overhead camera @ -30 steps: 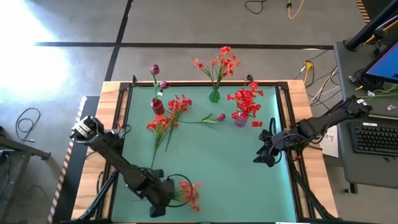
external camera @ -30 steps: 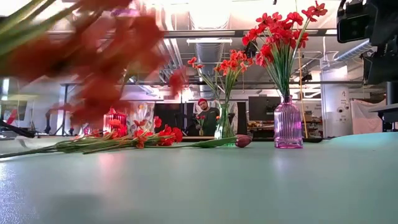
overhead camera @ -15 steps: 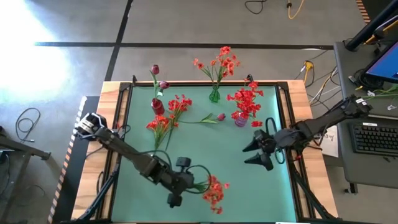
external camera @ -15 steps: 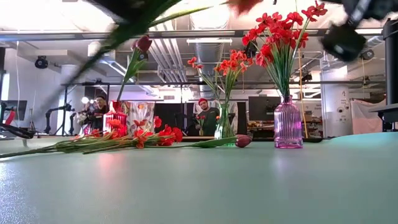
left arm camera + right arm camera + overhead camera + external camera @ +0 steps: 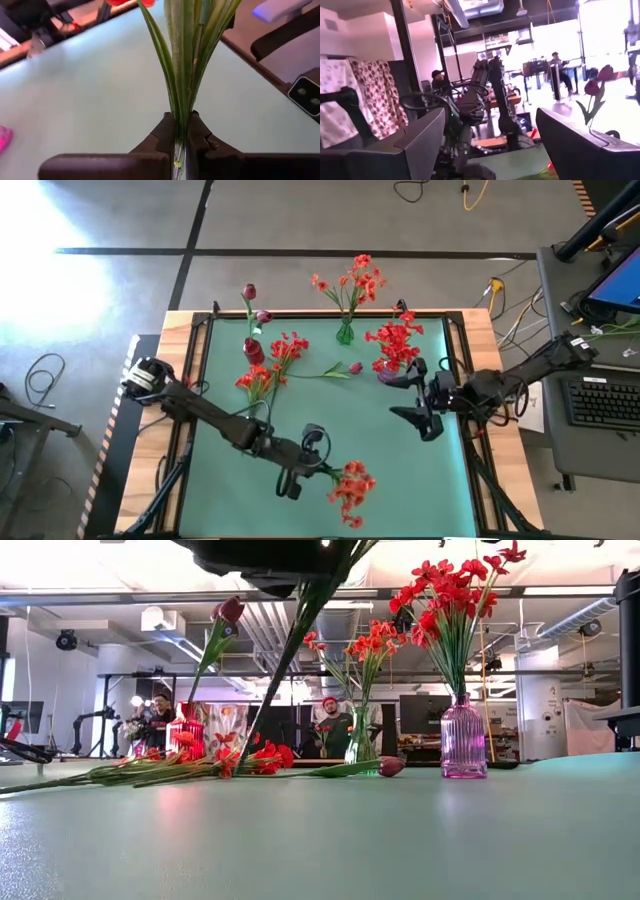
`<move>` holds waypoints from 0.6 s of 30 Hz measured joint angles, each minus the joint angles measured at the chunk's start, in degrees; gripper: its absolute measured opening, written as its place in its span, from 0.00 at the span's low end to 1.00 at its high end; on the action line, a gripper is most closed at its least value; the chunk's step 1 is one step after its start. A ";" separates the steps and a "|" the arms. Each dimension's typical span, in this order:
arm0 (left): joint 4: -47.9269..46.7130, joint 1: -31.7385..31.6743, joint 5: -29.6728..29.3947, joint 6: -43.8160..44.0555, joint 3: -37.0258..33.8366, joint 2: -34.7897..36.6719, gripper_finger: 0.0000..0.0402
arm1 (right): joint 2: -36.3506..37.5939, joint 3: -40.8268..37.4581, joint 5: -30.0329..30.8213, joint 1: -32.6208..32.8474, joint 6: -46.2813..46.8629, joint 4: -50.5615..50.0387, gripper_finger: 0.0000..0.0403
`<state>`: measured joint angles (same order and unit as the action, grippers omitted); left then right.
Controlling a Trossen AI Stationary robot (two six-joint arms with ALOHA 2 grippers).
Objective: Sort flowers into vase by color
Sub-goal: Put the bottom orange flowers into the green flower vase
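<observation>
My left tool (image 5: pixel 300 468) is clamped on the green stalk of an orange-red spray (image 5: pixel 350 485), held above the near middle of the table (image 5: pixel 400 480), blossoms pointing toward the near edge. My right tool (image 5: pixel 413 402) hangs with fingers spread wide and empty, just in front of the purple vase (image 5: pixel 386 373) with red clusters. Between the two tools the green mat lies bare. Loose flowers (image 5: pixel 265 375) lie far-left, beside a red vase (image 5: pixel 254 350); a green vase (image 5: pixel 345 333) stands at the far edge. People (image 5: pixel 333 726) sit in the workshop beyond.
</observation>
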<state>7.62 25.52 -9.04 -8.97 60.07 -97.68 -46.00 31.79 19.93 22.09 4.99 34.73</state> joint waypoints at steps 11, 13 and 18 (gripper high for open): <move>2.84 -1.89 1.05 -5.33 -1.89 5.96 0.00 | -3.29 0.00 3.89 0.02 4.83 -0.26 0.75; 7.11 -1.64 1.05 -4.63 -4.20 6.99 0.00 | -3.95 0.00 3.92 0.03 5.88 -0.55 0.75; 21.06 -1.58 1.05 -1.44 -10.61 8.48 0.00 | -5.67 0.00 3.94 0.16 8.97 -4.08 0.75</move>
<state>28.68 23.94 -7.99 -10.41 49.47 -89.20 -51.68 31.79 23.87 22.24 13.96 30.65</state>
